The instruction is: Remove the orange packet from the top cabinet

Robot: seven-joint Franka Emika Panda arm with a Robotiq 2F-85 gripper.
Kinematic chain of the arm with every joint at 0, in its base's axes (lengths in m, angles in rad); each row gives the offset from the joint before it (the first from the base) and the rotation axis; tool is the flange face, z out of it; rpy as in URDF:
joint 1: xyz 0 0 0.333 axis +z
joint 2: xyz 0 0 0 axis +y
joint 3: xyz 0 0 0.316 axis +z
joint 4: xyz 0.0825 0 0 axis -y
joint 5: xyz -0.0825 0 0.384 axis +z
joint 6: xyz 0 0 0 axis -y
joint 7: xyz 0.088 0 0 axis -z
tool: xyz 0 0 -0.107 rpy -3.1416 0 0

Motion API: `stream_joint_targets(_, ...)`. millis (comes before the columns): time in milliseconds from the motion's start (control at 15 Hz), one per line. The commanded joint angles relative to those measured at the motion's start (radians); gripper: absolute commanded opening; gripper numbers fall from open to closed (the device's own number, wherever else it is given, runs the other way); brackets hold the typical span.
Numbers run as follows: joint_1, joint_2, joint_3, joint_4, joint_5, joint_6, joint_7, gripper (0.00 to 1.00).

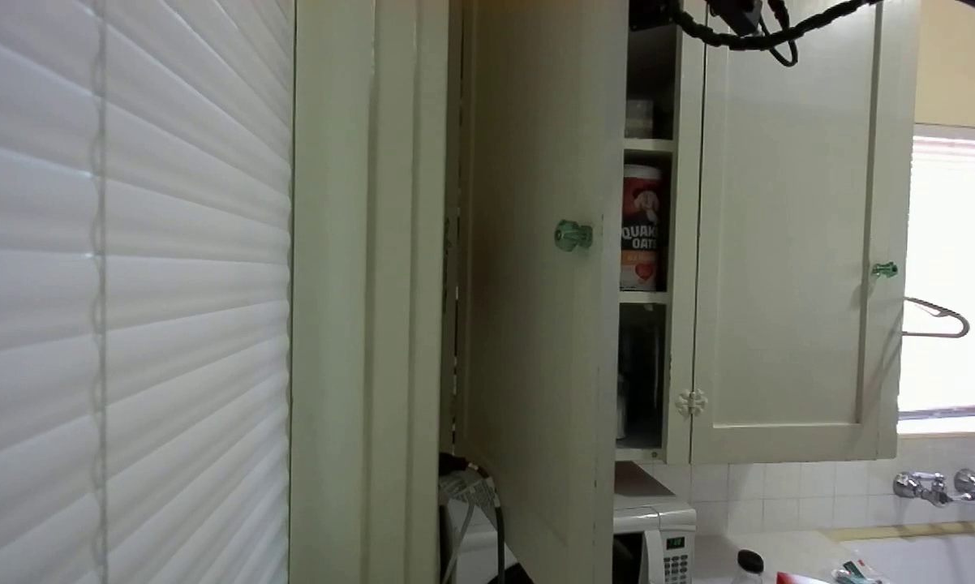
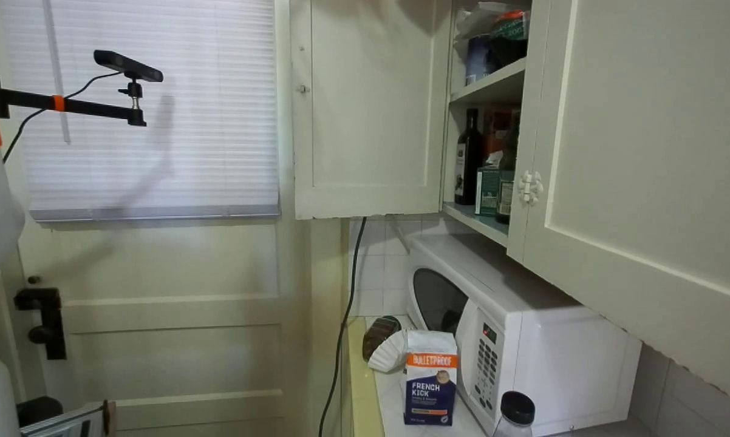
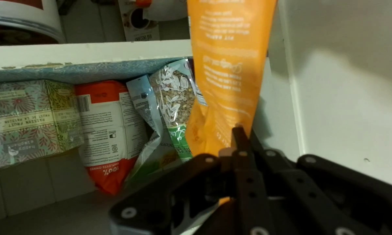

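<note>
Claw [image 3: 246,138] is pinching the orange packet [image 3: 230,71], which is hanging in front of a shelf edge [image 3: 95,52] at the mouth of the top cabinet [image 1: 685,243]. Grasping is looking done; carrying it fully clear is apparently remaining.

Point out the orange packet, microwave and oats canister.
Orange packet [image 3: 230,73], wrist view, on its printed face.
Microwave [image 2: 553,358], in an exterior view, on its side.
Oats canister [image 1: 641,229], in an exterior view, on its label.

Wrist view close into top cabinet [image 3: 95,54], both exterior views farther back — sharing microwave [image 2: 553,352]
</note>
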Motion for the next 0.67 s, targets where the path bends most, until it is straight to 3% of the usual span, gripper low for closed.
stream_joint_targets(0,-0.094,-0.004,0.061,0.078,0.2,-0.137,-0.102,0.0)
stream_joint_targets(200,-0.109,0.013,0.08,0.033,0.2,-0.135,-0.101,0.0)
stream_joint_targets(600,-0.096,0.003,0.069,0.071,0.197,-0.126,-0.104,0.0)
